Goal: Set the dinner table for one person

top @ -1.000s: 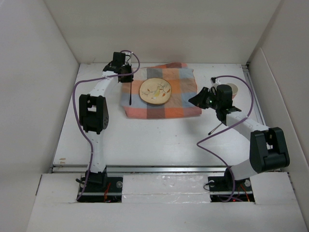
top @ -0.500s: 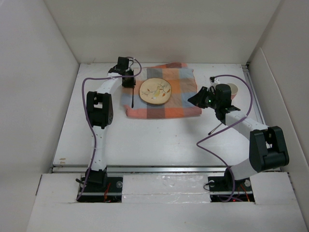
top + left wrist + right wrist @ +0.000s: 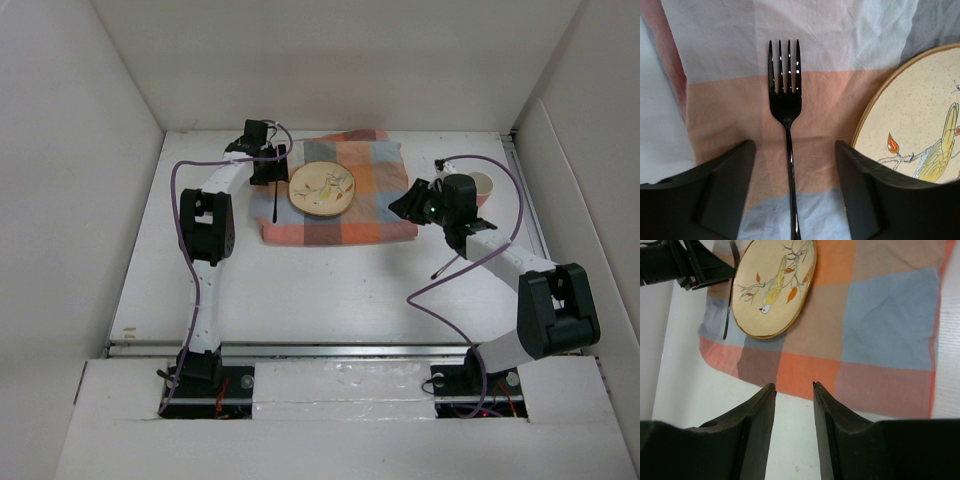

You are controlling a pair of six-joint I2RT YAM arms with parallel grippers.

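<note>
Left tool (image 3: 793, 150) was open over the fork (image 3: 784, 90), left of the plate (image 3: 920, 110). Best rise straight up, no bumping. Right tool (image 3: 794, 390) was open, empty.

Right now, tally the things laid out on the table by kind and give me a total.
Plate: 1
Fork: 1
Cup: 1
Checked cloth: 1
Thin dark utensil, kind unclear: 1
Total: 5
</note>
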